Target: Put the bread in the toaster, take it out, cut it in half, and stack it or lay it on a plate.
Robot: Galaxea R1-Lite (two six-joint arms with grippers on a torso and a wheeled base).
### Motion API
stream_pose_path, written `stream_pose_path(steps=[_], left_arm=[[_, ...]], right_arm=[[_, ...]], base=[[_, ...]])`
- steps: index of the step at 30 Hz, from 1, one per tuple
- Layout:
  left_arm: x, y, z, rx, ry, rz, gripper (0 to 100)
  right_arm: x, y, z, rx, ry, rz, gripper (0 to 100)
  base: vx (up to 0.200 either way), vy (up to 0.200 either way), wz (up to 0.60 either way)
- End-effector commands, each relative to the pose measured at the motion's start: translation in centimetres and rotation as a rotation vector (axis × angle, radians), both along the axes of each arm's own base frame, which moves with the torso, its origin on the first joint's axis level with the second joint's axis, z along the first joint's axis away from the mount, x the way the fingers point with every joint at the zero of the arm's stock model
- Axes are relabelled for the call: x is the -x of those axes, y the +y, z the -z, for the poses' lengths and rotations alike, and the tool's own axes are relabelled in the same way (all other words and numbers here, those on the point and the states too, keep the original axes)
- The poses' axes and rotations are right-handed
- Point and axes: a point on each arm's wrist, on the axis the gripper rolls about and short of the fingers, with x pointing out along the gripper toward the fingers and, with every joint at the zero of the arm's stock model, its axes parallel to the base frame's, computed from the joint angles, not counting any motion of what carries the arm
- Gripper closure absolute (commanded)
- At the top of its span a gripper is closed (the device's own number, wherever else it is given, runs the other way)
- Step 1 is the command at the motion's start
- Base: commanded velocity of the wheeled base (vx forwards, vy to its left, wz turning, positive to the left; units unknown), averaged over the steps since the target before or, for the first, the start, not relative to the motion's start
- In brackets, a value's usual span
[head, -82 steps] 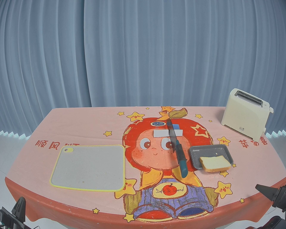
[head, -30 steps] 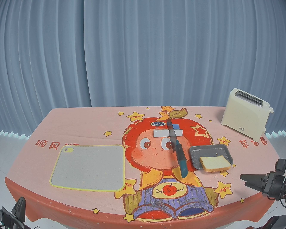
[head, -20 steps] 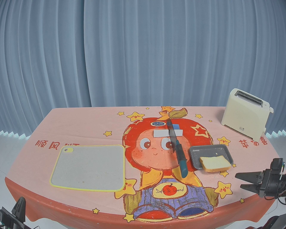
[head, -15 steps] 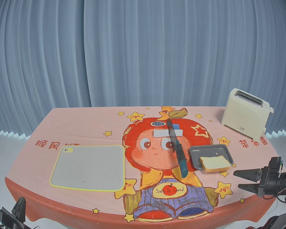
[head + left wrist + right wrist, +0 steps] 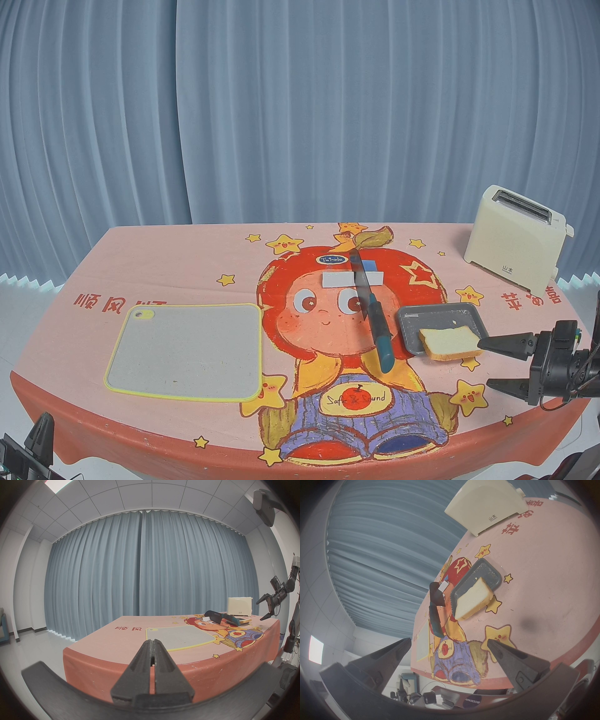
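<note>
The broad rectangular table [image 5: 187,262], under a pink cartoon-printed cloth, carries everything. On its left part lies a grey rectangular cutting board with a yellow rim [image 5: 184,351], bare, presumably kept free for the halving later. At the far right corner stands a cream boxy toaster [image 5: 515,239], slots upward, nothing in them that I can see. Nearer, on the right, sits a shallow dark-grey rectangular plate [image 5: 437,315], and just left of it a long knife with a teal handle [image 5: 375,319], its blade resting across a small white block [image 5: 340,279], likely so the handle is easier to pick up. The pale square slice of bread [image 5: 451,342] lies on the plate's near right corner, overhanging the rim toward the robot, which I take to give fingers an edge to close on. The right pincer [image 5: 484,364] hovers near that edge, spread wide and empty, tips aimed at the slice: the pickup looks not yet made. The left pincer [image 5: 152,642] is pressed together, holding nothing, parked low off the table's near left corner.
</note>
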Motion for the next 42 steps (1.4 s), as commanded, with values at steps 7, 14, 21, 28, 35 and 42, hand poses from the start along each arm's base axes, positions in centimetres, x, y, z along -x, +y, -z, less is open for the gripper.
stream_pose_path(steps=[7, 14, 21, 28, 35, 42], left_arm=[[0.0, 0.0, 0.5, 0.000, 0.001, 0.000, 100], [0.0, 0.0, 0.5, 0.000, 0.001, 0.000, 100], [0.0, 0.0, 0.5, 0.000, 0.001, 0.000, 100], [0.0, 0.0, 0.5, 0.000, 0.001, 0.000, 100], [0.0, 0.0, 0.5, 0.000, 0.001, 0.000, 100], [0.0, 0.0, 0.5, 0.000, 0.001, 0.000, 100]], right_arm=[[-1.0, 0.4, 0.2, -0.063, 0.051, 0.042, 0], [-1.0, 0.7, 0.3, -0.091, 0.089, 0.047, 0], [-1.7, 0.9, 1.1, -0.092, 0.138, 0.062, 0], [-2.6, 1.3, 1.5, -0.162, 0.203, 0.062, 0], [-3.2, 1.5, 1.7, -0.183, 0.204, 0.069, 0], [-4.2, 1.6, 2.1, -0.176, 0.231, 0.084, 0]], base=[[0.000, 0.000, 0.00], [0.000, 0.000, 0.00], [0.000, 0.000, 0.00], [0.000, 0.000, 0.00], [0.000, 0.000, 0.00], [0.000, 0.000, 0.00]])
